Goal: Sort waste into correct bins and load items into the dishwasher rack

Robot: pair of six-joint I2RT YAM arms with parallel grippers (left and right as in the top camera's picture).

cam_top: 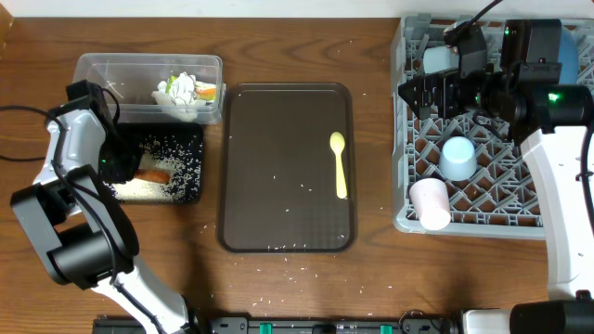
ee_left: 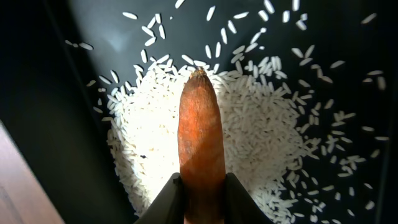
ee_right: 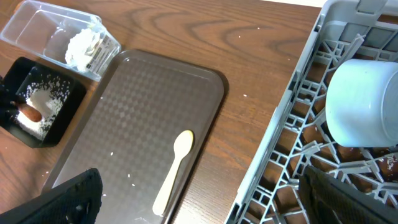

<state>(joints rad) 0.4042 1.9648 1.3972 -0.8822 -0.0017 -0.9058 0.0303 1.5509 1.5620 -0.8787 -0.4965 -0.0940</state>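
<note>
My left gripper (ee_left: 200,205) is opening around the small orange carrot (ee_left: 200,137) over the white rice (ee_left: 261,130) in the black tray (cam_top: 195,139). The clear tub (cam_top: 102,70) behind it holds paper wads (cam_top: 181,88) and a yellow-green wrapper (cam_top: 206,91). My right gripper (ee_right: 199,199) is open and empty over the grey rack's (cam_top: 408,218) left edge. The rack holds two light-blue cups (cam_top: 458,158) and a pink cup (cam_top: 430,202). The blue plate (cam_top: 561,42) is partly hidden by the arm. The yellow spoon (cam_top: 340,165) lies on the brown serving tray (cam_top: 278,139).
Loose rice grains are scattered on the serving tray and on the wooden table near its front edge (cam_top: 288,269). The left arm's cable lies at the table's left side.
</note>
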